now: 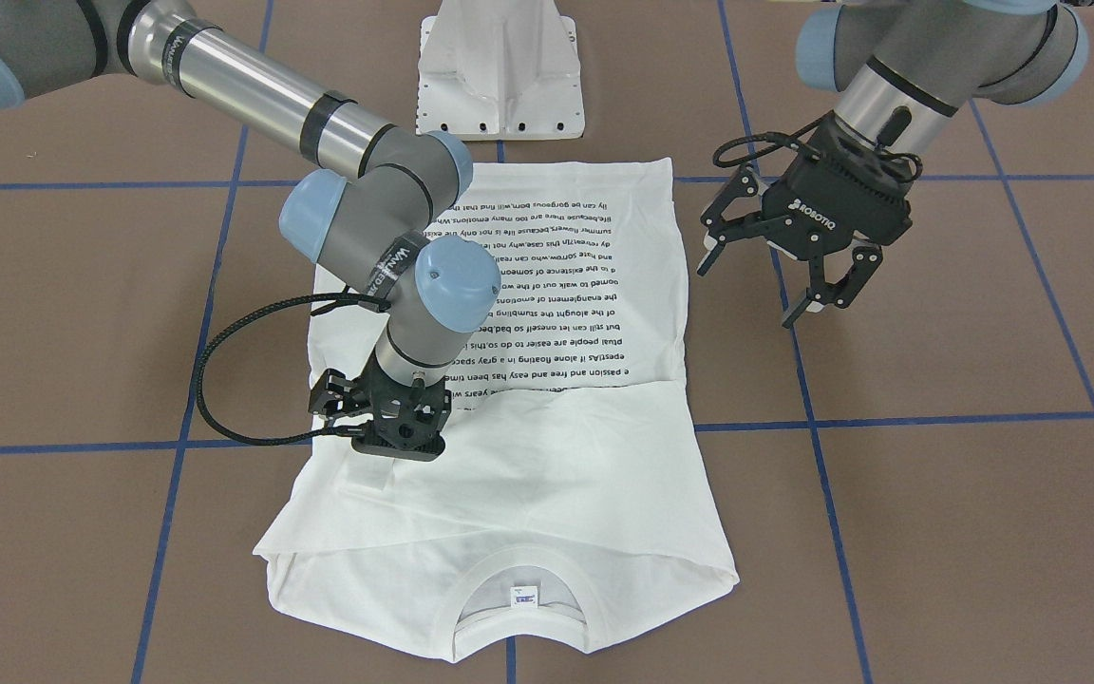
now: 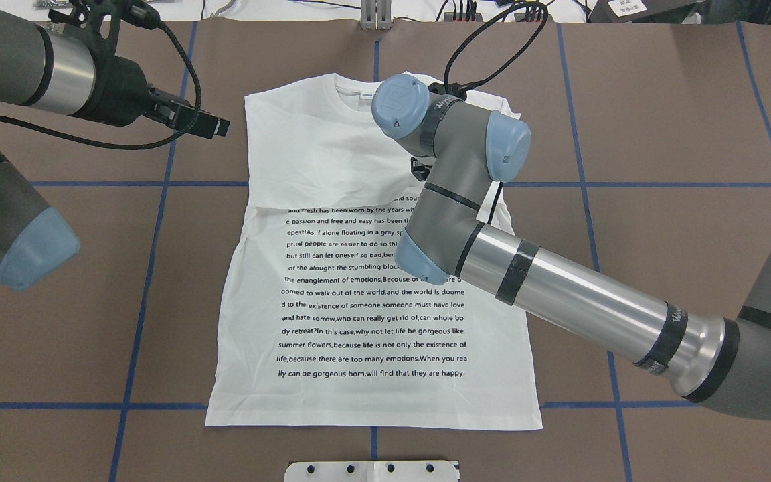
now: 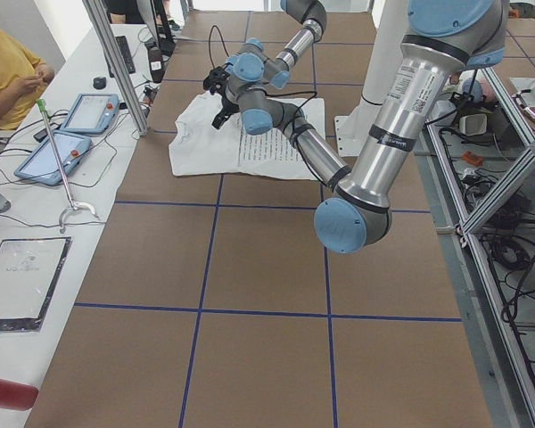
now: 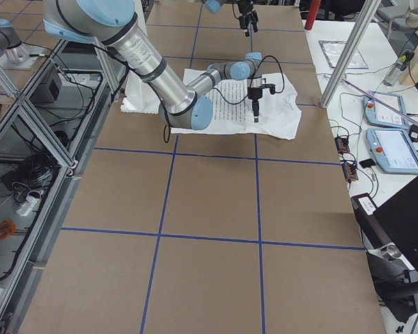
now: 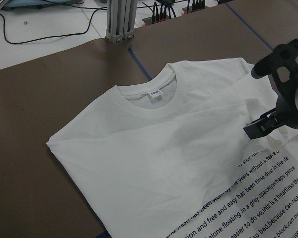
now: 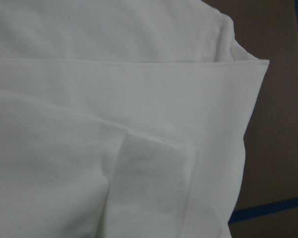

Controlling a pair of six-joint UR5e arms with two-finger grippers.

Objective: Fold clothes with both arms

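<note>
Right arm (image 2: 559, 294) spans the T-shirt (image 2: 332, 167) diagonally, blocking overhead access to its right half. Left claw (image 1: 748, 293) hangs beside the shirt's left edge over open tabletop (image 1: 965, 313). White pedestal (image 1: 499, 76) stands just beyond the hem.

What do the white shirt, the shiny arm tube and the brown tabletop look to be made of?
T-shirt: soft matte knit, likely cotton; it creases and its collar is ribbed.
Right arm: the tube looks like brushed metal, perhaps aluminium, with a silvery sheen.
Table: dull brown sheet, maybe board or mat, marked by blue lines; hard to tell more.
</note>
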